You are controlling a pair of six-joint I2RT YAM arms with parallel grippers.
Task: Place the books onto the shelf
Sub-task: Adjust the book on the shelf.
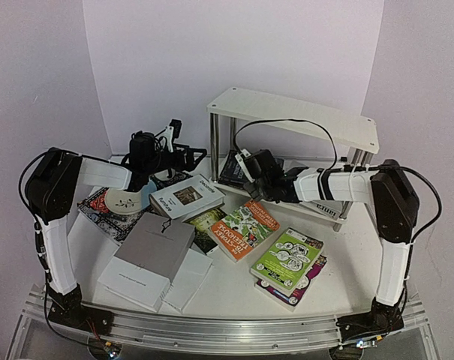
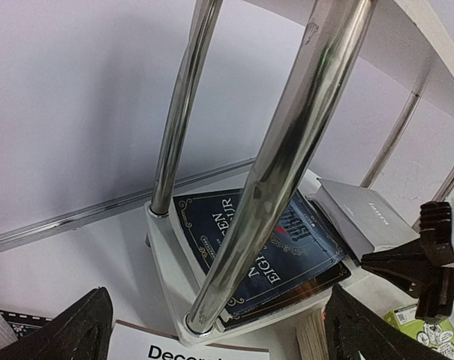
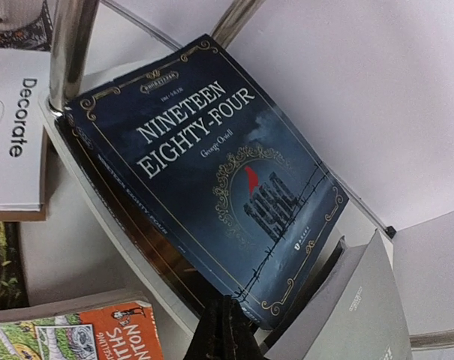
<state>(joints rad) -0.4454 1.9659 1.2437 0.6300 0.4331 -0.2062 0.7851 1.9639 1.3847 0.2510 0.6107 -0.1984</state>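
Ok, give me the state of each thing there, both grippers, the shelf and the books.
shelf, upright.
dark blue book, closed, flat on the shelf's lower board.
grey book, closed, on that board too.
left gripper, open, holding nothing.
right gripper, shut, tips at the dark blue book's edge.
Decorate book, closed, off the shelf.
orange book, closed, on the table.
lime green book, closed, off the shelf.

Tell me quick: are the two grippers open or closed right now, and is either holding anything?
Left gripper: open, holding nothing.
Right gripper: closed, tips at the dark blue book's edge, nothing gripped.
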